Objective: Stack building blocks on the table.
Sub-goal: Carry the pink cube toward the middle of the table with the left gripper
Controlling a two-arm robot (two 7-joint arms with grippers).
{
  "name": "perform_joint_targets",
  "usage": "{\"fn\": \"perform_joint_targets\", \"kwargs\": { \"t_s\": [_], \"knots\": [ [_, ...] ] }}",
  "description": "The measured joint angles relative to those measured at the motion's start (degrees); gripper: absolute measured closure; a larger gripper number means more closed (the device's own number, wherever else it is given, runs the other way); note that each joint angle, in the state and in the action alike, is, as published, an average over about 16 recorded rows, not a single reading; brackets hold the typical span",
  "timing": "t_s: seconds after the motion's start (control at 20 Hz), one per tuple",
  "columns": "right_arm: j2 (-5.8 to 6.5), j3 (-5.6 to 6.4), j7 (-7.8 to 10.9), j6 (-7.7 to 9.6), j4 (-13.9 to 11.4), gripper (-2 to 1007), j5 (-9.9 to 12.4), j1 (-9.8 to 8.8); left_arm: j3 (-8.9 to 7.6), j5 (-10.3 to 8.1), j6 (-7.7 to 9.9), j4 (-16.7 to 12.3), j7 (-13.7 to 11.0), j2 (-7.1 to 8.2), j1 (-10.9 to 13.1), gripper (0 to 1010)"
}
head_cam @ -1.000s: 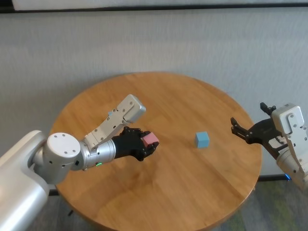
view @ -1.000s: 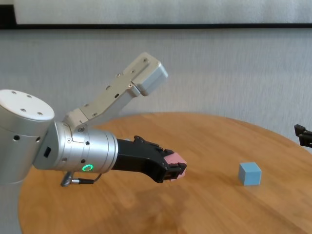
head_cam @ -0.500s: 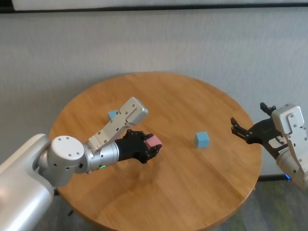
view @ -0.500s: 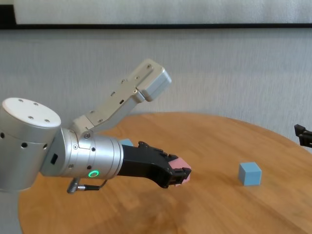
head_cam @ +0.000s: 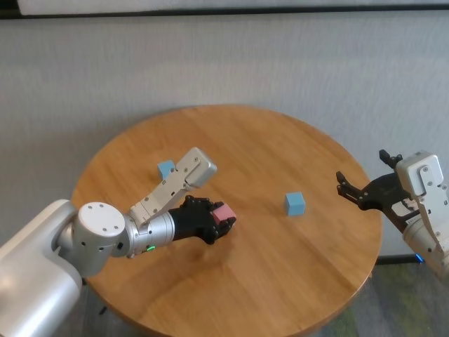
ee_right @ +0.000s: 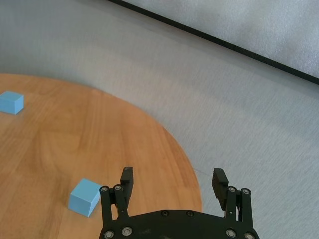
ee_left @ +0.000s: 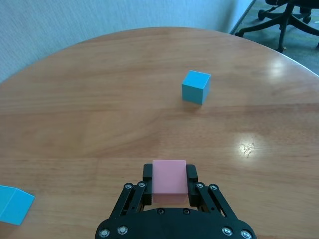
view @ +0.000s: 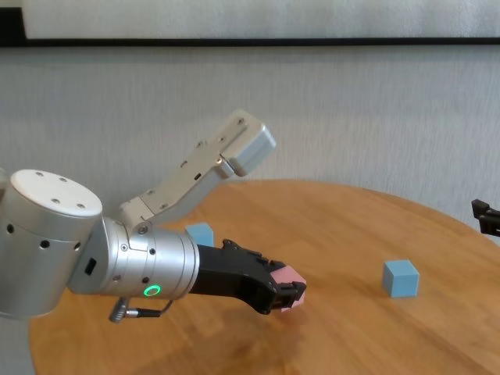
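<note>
My left gripper (head_cam: pixel 223 219) is shut on the pale pink block (head_cam: pixel 223 213), holding it just above the round wooden table (head_cam: pixel 245 140) near its middle. The pink block also shows between the fingers in the left wrist view (ee_left: pixel 168 176) and in the chest view (view: pixel 287 279). One light blue block (head_cam: pixel 295 203) sits on the table to the right of the pink one; it also shows in the chest view (view: pixel 400 278). The other blue block (head_cam: pixel 166 169) sits behind my left arm. My right gripper (head_cam: pixel 345 188) is open and empty, hovering off the table's right edge.
A grey wall (head_cam: pixel 224 63) stands behind the table. The table's right edge (ee_right: pixel 184 164) lies just below my right gripper (ee_right: pixel 172 185). An office chair base (ee_left: pixel 294 20) stands on the floor past the table's far side in the left wrist view.
My left gripper has moved down and slightly right with the pink block, nearer the table top. The far blue block has come into view behind the arm. The right arm has not moved.
</note>
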Motion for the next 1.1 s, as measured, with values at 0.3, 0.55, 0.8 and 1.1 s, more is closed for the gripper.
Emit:
{"fn": "perform_joint_targets", "kwargs": {
  "t_s": [0.3, 0.55, 0.8, 1.1],
  "knots": [
    [0.00, 0.00, 0.00, 0.00, 0.00, 4, 0.00, 0.00, 0.11, 0.16, 0.35, 0.83, -0.01, -0.30, -0.10, 610],
    [0.00, 0.00, 0.00, 0.00, 0.00, 5, 0.00, 0.00, 0.13, 0.29, 0.67, 1.14, 0.07, -0.42, -0.12, 610],
    [0.00, 0.00, 0.00, 0.00, 0.00, 5, 0.00, 0.00, -0.03, 0.36, 0.89, 1.19, 0.24, -0.45, -0.11, 597],
    [0.00, 0.00, 0.00, 0.00, 0.00, 5, 0.00, 0.00, -0.35, 0.40, 0.89, 0.63, 0.46, -0.30, 0.00, 513]
  ]
}}
